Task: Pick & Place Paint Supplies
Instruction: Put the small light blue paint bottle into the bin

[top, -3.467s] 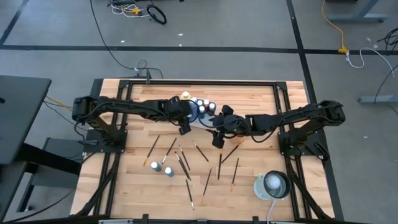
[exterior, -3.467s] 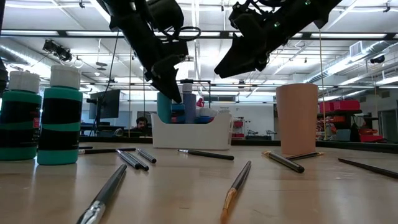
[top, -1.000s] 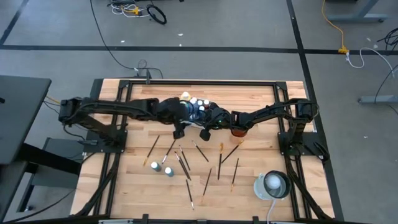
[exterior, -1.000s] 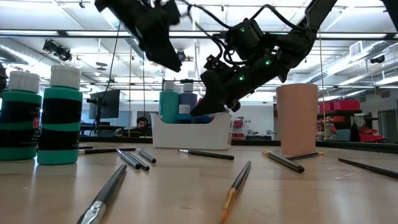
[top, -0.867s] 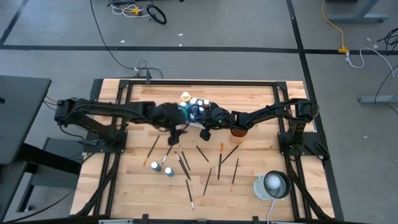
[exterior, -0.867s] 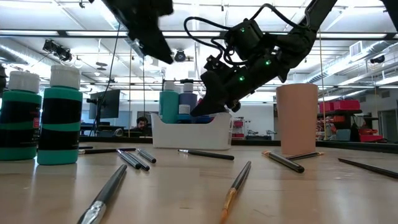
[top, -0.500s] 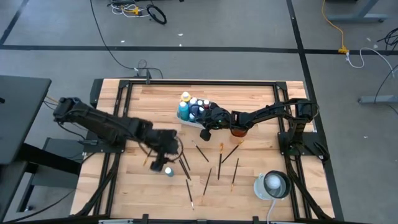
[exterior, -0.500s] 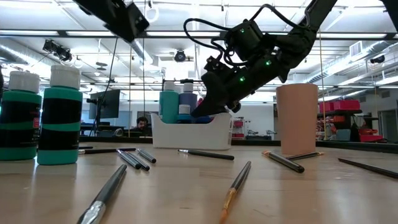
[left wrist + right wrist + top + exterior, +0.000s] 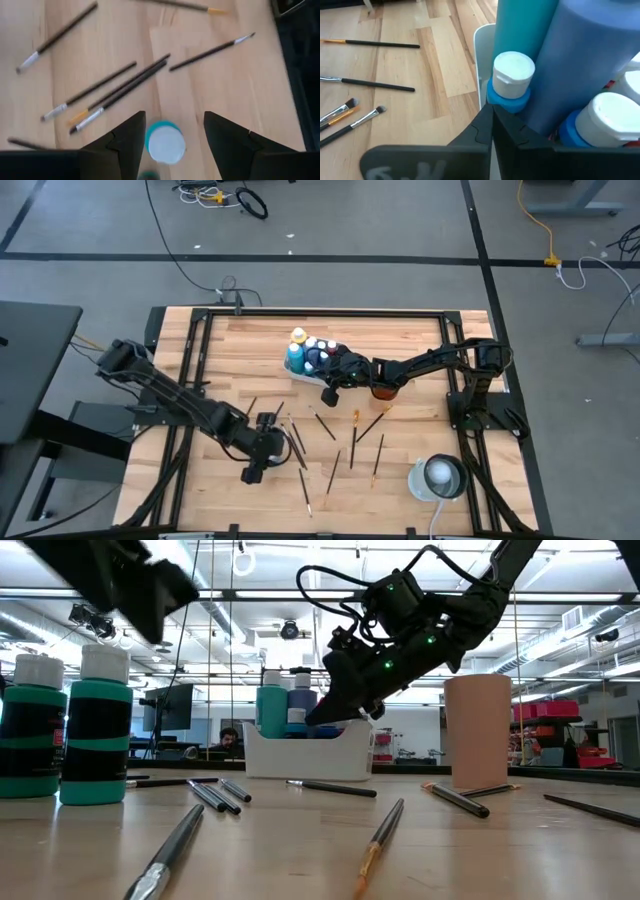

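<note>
Left wrist view: teal bottle (image 9: pixel 165 143) upright (white cap up) between open jaws.

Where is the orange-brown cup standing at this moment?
In the high view the orange-brown cup stands right of the table's centre, beside the white tray of paint bottles, under the right arm.

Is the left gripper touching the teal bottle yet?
Apart. The left wrist view shows the open left gripper with the teal bottle white-capped between its fingers, bare wood visible on both sides of the cap.
</note>
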Robot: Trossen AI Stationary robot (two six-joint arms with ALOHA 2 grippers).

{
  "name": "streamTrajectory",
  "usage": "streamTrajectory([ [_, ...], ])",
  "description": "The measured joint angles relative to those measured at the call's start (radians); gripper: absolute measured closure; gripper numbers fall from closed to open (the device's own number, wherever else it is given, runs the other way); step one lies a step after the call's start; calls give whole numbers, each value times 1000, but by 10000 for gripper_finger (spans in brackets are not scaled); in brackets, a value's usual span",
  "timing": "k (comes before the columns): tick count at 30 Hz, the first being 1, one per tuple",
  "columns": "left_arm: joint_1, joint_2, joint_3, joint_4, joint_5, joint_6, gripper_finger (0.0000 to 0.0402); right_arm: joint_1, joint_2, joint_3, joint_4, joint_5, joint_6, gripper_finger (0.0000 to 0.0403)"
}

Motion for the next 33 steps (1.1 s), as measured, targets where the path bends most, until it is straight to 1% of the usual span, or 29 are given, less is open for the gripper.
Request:
streamTrajectory([
  [3,0,22,0,-24,0,-3,173,0,0,0,-3,0,0,391],
  [9,0,18,0,-53,-5,-3,147,0,0,0,-3,0,1,397],
  [15,0,39,0,-74,-15,-10,144,0,0,0,-4,-1,1,393],
  [18,0,68,3,-47,-11,-10,150,0,0,0,-5,-3,2,391],
  [23,-3,89,1,-41,-8,23,176,0,0,2,-3,-3,2,390],
  [25,-3,88,1,-44,-6,22,195,0,0,2,-9,-14,2,390],
  [29,-2,80,0,-78,-10,16,243,0,0,2,-4,-78,-1,389],
  [31,-2,80,1,-71,-33,34,267,0,-2,2,-1,-79,-1,389],
  [33,-2,80,1,-68,-67,73,275,1,-17,0,-8,-79,-2,389],
])
